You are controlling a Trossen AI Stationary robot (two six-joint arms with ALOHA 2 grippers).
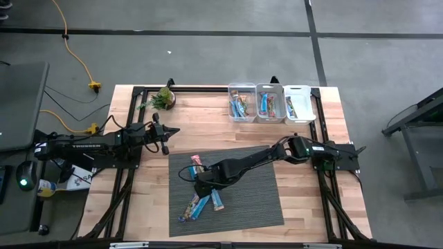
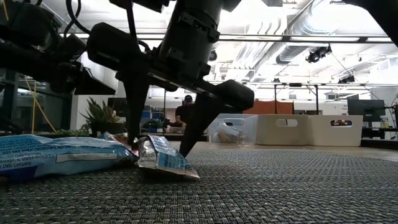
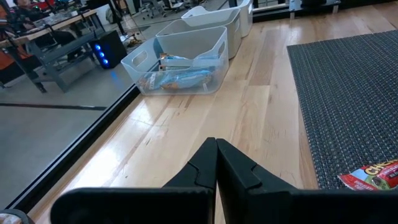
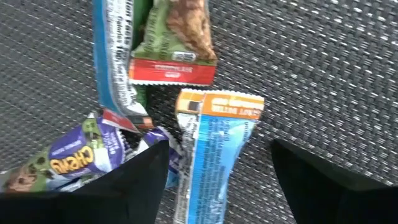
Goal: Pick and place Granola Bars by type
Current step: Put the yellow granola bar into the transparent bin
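Several wrapped granola bars lie flat in a loose cluster on the grey mat (image 1: 235, 200). My right gripper (image 4: 217, 186) is open and low over this cluster (image 1: 202, 185). Its fingers stand on either side of a light blue bar with an orange end (image 4: 214, 149), which the low view shows between the fingertips (image 2: 165, 158). Beside it lie a purple bar (image 4: 68, 155), a green and red bar (image 4: 174, 37) and another blue bar (image 4: 111, 56). The green and red bar lies beside that blue one. My left gripper (image 3: 216, 163) is shut and waits over bare wood (image 1: 166, 131). My right gripper comes from above, pointing down, with its fingertips (image 2: 186, 146) down at the mat. One finger (image 4: 146, 171) overlaps the purple bar's wrapper end (image 4: 115, 140). I cannot tell whether it touches that bar or the light blue bar.
Three bins stand in a row at the table's far edge (image 1: 242, 102) (image 1: 270, 102) (image 1: 299, 102), each with bars inside. A small potted plant (image 1: 165, 98) sits at the far left. Bare wood surrounds the mat.
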